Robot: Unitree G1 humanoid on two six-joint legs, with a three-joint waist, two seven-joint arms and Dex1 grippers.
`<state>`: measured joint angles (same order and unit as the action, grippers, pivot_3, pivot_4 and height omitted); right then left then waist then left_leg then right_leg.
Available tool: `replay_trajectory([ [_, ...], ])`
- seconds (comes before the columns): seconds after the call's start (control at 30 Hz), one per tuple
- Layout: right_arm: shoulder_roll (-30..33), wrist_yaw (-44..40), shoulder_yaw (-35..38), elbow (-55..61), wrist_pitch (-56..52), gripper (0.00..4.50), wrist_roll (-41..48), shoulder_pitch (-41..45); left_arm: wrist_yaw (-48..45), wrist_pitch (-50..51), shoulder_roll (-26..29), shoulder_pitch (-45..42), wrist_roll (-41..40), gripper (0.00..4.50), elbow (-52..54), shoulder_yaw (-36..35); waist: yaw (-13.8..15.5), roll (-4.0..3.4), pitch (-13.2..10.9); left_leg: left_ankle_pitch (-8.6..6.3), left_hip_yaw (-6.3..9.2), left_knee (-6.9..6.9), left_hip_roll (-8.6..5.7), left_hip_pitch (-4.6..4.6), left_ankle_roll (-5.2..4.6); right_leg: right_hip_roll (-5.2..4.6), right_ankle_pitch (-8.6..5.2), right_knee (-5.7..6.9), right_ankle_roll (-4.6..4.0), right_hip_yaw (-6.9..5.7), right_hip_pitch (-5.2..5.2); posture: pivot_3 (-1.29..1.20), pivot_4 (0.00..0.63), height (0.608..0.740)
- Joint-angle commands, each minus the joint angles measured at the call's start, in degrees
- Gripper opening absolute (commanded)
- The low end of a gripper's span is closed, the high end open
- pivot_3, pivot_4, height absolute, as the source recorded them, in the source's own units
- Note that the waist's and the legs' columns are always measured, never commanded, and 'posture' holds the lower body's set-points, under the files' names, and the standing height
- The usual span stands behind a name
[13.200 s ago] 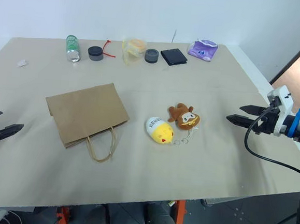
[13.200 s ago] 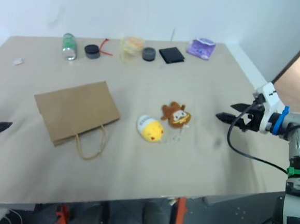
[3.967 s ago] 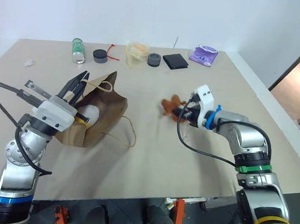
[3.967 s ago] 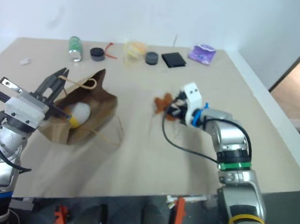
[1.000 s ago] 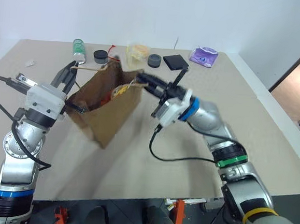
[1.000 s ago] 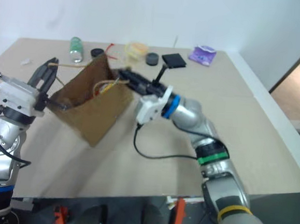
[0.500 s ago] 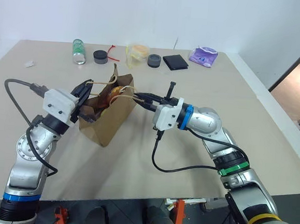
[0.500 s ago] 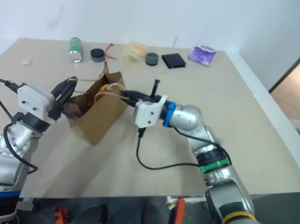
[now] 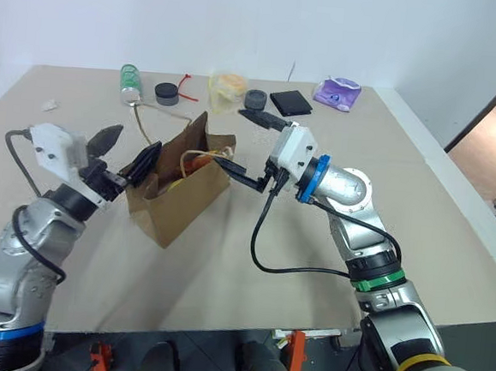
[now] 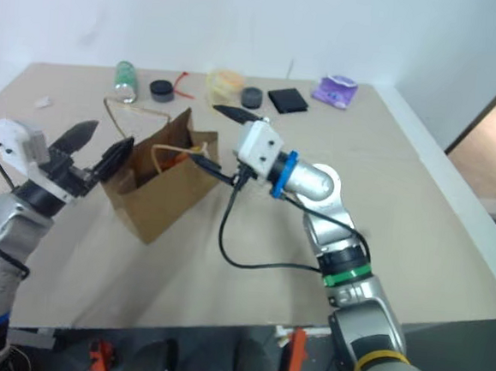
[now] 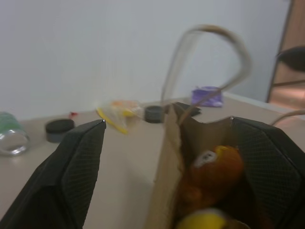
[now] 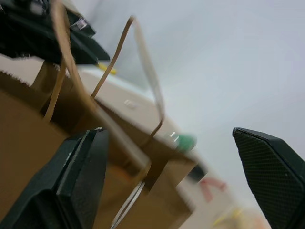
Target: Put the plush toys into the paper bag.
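In the left eye view the paper bag [image 9: 181,199] stands open on the tabletop [image 9: 310,268], the left claw [image 9: 127,152] spread wide just beside its left edge and the right claw [image 9: 250,143] spread wide at its right edge, neither clamped on anything. The left wrist view looks into the bag's mouth, where the brown monkey plush [image 11: 209,175] lies above the yellow chick plush [image 11: 202,220]. The right wrist view shows the bag's loop handles [image 12: 143,95] rising between that claw's parted fingers [image 12: 78,183]

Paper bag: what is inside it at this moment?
The paper bag stands open. The brown plush sits inside above the yellow plush, whose top alone shows. The bag's walls hide everything lower.
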<state>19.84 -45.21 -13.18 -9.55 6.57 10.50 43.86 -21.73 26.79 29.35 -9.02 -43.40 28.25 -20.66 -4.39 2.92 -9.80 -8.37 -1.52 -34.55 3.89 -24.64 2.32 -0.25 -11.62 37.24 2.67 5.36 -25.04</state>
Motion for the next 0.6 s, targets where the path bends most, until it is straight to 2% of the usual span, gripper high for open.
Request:
replay_trajectory([
  [0.03, 0.3, -2.6, 0.7, 4.4, -10.6, 4.50, 4.6, -2.3, -1.6, 5.8, 3.6, 4.0, -9.0, 4.45, 5.4, -4.1, 0.0, -0.01, 0.0, 0.00, 0.00, 0.00, 0.00, 0.00, 0.00, 0.00, -0.02, 0.00, -0.03, 0.00, 0.00, 0.00, 0.150, 0.740],
  [0.17, -0.6, -2.7, 0.4, 6.7, -21.9, 4.50, 7.3, -4.8, -4.5, 8.3, 7.2, 9.6, -13.6, 4.45, 6.6, -8.3, -0.1, 0.00, 0.0, -0.01, 0.00, 0.00, 0.00, -0.02, 0.01, 0.00, -0.02, 0.01, -0.05, -0.02, -0.07, 0.00, 0.150, 0.740],
  [0.2, -1.1, -2.7, 0.2, 7.7, -24.8, 4.26, 8.3, -5.5, -5.9, 7.8, 8.4, 11.3, -12.8, 4.49, 6.6, -9.2, -0.2, 0.00, 0.0, -0.01, 0.00, 0.00, 0.01, -0.01, 0.01, 0.01, -0.01, 0.01, -0.06, -0.03, -0.09, 0.00, 0.150, 0.740],
  [0.23, -1.6, -2.8, 0.0, 8.9, -27.9, 4.26, 9.5, -6.1, -7.5, 7.5, 9.4, 13.1, -11.9, 4.49, 6.7, -9.7, -0.2, -0.02, 0.0, -0.01, 0.00, 0.01, 0.01, 0.00, 0.01, 0.01, -0.02, 0.01, -0.07, -0.03, -0.09, 0.00, 0.150, 0.740],
  [0.27, -2.2, -3.2, -0.3, 10.3, -29.7, 3.75, 10.7, -6.6, -9.1, 7.0, 10.3, 14.7, -10.6, 4.50, 6.6, -9.9, -0.2, -0.02, 0.0, -0.01, 0.00, 0.01, 0.01, -0.01, 0.02, 0.01, -0.01, 0.02, -0.11, -0.04, -0.14, 0.00, 0.150, 0.740],
  [0.3, -2.7, -3.4, -0.6, 12.0, -31.7, 3.62, 11.8, -6.9, -10.6, 6.1, 10.9, 16.1, -9.2, 4.50, 6.2, -9.9, -0.2, -0.02, 0.0, -0.01, 0.00, 0.01, 0.01, -0.01, 0.02, 0.00, -0.01, 0.02, -0.11, -0.04, -0.14, 0.00, 0.150, 0.740],
  [0.43, -7.2, -1.9, -0.5, 16.3, -39.6, 1.85, 16.1, -5.0, -15.0, 1.0, 11.7, 19.0, -2.0, 4.50, 3.1, -8.1, -0.2, -0.04, 0.0, -0.03, -0.02, 0.03, 0.01, -0.04, 0.05, -0.03, -0.03, 0.01, -0.14, -0.04, -0.22, 0.00, 0.150, 0.740],
  [0.47, -8.4, -1.0, -0.4, 15.9, -40.4, 1.60, 16.0, -4.1, -15.7, -0.1, 11.8, 19.1, -0.3, 4.50, 2.6, -7.3, -0.2, -0.04, 0.0, -0.04, 0.00, 0.03, 0.01, -0.05, 0.05, -0.03, -0.03, 0.01, -0.15, -0.07, -0.23, 0.00, 0.150, 0.740],
  [0.57, -11.9, 0.7, -1.3, 13.0, -41.0, 0.20, 14.5, -1.6, -16.6, -1.6, 10.9, 18.1, 2.0, 4.50, 1.7, -5.0, -0.3, -0.03, 0.0, -0.05, 0.00, 0.03, 0.01, -0.05, 0.07, -0.05, 0.01, 0.01, -0.21, -0.08, -0.27, 0.00, 0.150, 0.740],
  [0.6, -12.9, 1.0, -1.9, 11.3, -40.4, 0.03, 13.4, -0.7, -16.5, -2.1, 10.7, 17.4, 2.8, 4.50, 1.5, -4.2, -0.3, -0.03, 0.0, -0.05, 0.01, 0.02, 0.01, -0.05, 0.08, -0.07, 0.01, -0.02, -0.23, -0.10, -0.27, 0.00, 0.150, 0.740],
])
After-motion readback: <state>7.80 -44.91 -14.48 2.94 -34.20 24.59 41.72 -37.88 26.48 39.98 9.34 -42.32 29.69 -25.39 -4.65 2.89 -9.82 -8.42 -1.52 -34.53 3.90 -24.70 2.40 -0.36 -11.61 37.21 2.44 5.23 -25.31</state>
